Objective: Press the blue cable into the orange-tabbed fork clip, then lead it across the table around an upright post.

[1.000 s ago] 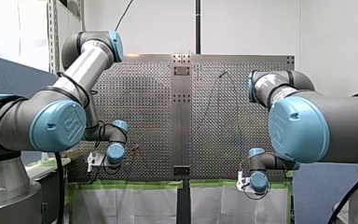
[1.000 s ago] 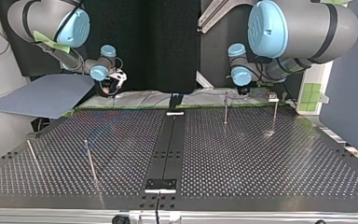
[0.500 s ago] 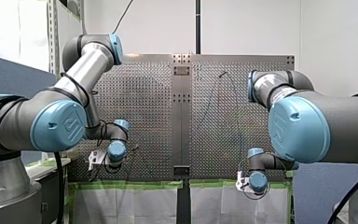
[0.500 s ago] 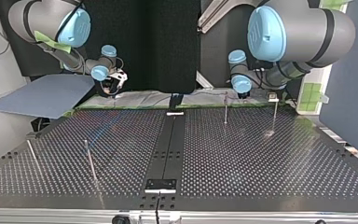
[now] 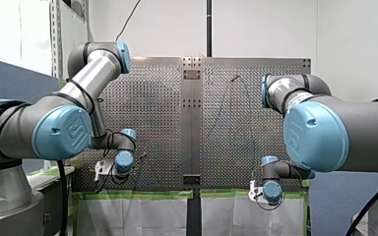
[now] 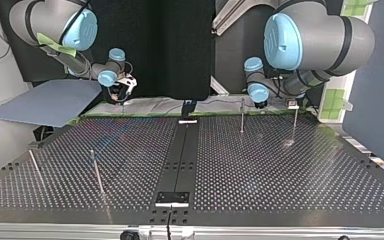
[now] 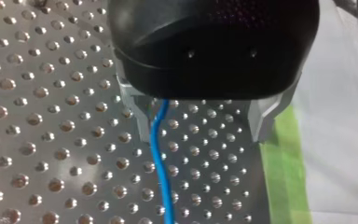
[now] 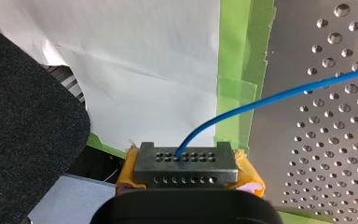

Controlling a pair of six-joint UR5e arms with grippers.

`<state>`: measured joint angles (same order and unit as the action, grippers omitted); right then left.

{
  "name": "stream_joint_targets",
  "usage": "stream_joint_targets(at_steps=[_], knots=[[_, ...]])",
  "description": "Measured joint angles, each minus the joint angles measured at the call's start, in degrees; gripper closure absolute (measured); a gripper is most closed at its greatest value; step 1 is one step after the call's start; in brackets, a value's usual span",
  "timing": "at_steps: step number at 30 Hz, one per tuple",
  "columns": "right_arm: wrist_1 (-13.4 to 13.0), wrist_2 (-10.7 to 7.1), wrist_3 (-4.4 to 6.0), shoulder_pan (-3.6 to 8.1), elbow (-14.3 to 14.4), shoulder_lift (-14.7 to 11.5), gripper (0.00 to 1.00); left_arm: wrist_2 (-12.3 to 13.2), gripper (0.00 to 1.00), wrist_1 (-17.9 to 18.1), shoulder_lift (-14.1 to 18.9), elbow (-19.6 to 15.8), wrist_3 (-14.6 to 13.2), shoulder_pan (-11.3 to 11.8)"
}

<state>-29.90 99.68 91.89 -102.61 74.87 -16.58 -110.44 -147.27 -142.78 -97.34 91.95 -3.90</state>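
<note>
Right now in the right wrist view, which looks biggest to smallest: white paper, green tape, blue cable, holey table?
1. The white paper and the table: about alike, so I can't rank them.
2. The green tape.
3. The blue cable, the thinnest.

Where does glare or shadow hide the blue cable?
Left wrist view: blue cable plain, table holes glinting. Right wrist view: plain against white paper. Top view: table dark with sheen, cable barely traceable. Front view: only a faint thin line.
</note>
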Motion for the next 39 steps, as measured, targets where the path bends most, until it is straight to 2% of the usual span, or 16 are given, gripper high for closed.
stream_joint_targets(at_steps=[1,3,4,6,7,8,9,10,11,12,18,25,32,39], knots=[[0.0,0.00,0.00,-0.01,0.0,0.0,1.00,-0.2,0.00,0.2,0.0,0.0,0.0,0.0],[0.0,0.00,0.02,-0.06,0.0,0.0,1.00,-0.6,0.09,0.4,0.0,0.0,-0.1,0.1],[0.0,0.00,0.03,-0.09,0.0,0.0,1.00,-0.7,0.09,0.4,0.0,0.0,-0.1,0.1],[0.0,0.00,0.04,-0.16,0.0,0.0,1.00,-0.9,0.38,0.5,0.0,0.1,-0.2,0.1],[0.0,0.00,0.05,-0.19,0.0,0.0,1.00,-1.0,0.38,0.5,0.0,0.1,-0.2,0.2],[0.0,0.00,0.05,-0.22,0.0,0.0,1.00,-1.1,0.51,0.5,0.0,0.1,-0.2,0.2],[0.0,0.00,0.05,-0.24,0.0,0.0,1.00,-1.3,0.75,0.5,0.0,0.1,-0.2,0.2],[0.0,0.01,0.06,-0.25,0.0,0.0,1.00,-1.5,0.75,0.6,0.0,0.1,-0.3,0.1],[0.0,0.01,0.06,-0.25,0.0,0.0,1.00,-1.7,0.83,0.6,0.0,0.1,-0.3,0.1],[0.0,0.00,0.06,-0.25,0.0,0.0,1.00,-1.9,1.00,0.6,0.0,0.1,-0.4,0.1],[0.0,0.01,0.06,-0.33,0.0,0.0,1.00,-2.2,1.00,0.6,0.0,0.1,-1.3,0.0],[0.0,0.00,0.07,-0.42,0.1,0.0,1.00,-0.9,1.00,0.9,0.1,0.1,-1.4,0.1],[0.0,0.00,0.07,-0.43,0.1,0.0,1.00,-0.8,1.00,2.7,0.8,0.1,0.2,0.1],[0.0,0.00,0.06,-0.43,0.1,0.0,1.00,-1.1,1.00,0.0,1.2,0.0,1.7,-0.6]])
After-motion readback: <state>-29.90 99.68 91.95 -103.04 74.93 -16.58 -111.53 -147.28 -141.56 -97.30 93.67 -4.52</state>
